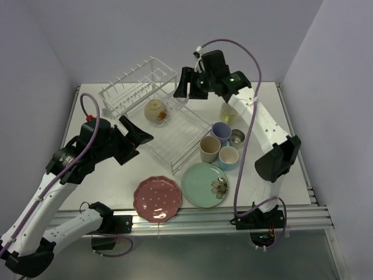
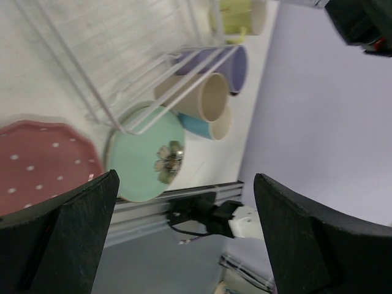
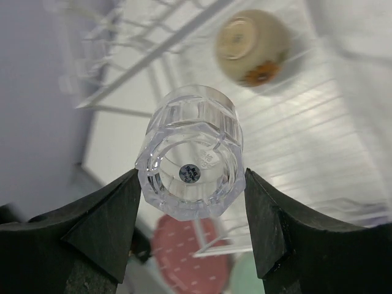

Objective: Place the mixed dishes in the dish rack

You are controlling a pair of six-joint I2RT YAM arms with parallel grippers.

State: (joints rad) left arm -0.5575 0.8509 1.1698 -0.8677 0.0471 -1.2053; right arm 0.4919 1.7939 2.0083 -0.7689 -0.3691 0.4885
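beyond the glass (image 3: 191,153), bowl (image 3: 253,46) blurred

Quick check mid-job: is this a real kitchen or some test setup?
Probably a lab test booth, not a kitchen: plain pale partition walls box in a white table, and grooved aluminium rails run along its near edge.

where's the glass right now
Right wrist view: the glass is clamped in the right hand, held above the rack, with the bowl on the rack's tray nearby.
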